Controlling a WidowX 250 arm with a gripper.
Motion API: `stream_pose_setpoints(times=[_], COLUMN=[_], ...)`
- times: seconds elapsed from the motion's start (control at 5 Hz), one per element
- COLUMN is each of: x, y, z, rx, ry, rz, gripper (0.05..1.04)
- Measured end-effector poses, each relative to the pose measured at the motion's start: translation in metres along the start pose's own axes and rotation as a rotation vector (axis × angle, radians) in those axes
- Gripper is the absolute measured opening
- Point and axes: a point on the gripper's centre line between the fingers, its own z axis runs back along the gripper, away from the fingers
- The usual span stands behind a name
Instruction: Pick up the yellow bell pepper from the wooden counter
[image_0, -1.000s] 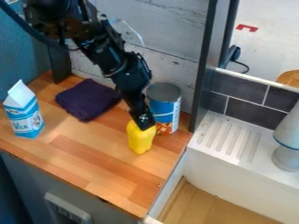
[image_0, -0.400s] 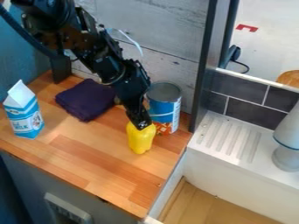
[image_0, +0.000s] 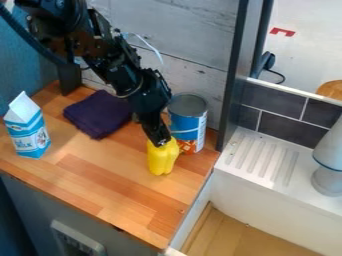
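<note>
The claw (image_0: 159, 142) is down at the top of the yellow pepper (image_0: 161, 159), which stands upright on the wooden counter (image_0: 100, 172), near its right-hand edge as the camera sees it. I cannot tell how far open the claw is, or whether it has hold of the pepper. Compared with a second ago, the claw sits slightly farther left in the view, and more of the pepper's right shoulder shows beside it (the pepper itself has shifted or turned only a touch). Just behind the pepper and to its right is the blue-and-white can (image_0: 189, 125), in the same place as before. The folded dark purple cloth (image_0: 99, 114) and the milk carton (image_0: 28, 131), farther left on the counter, have not moved either
</note>
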Motion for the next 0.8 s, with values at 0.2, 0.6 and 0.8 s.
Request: stream_pose_setpoints(times=[0.2,0.6,0.8], x=[0.001,-0.008,-0.035], y=[-0.001,0.020,0.039], z=[0.005,0.077,0.089], rx=[0.013,0.174,0.236], ry=[-0.017,-0.149,-0.141], rz=[0.008,0.119,0.261], gripper=[0.112,0.098,0.098])
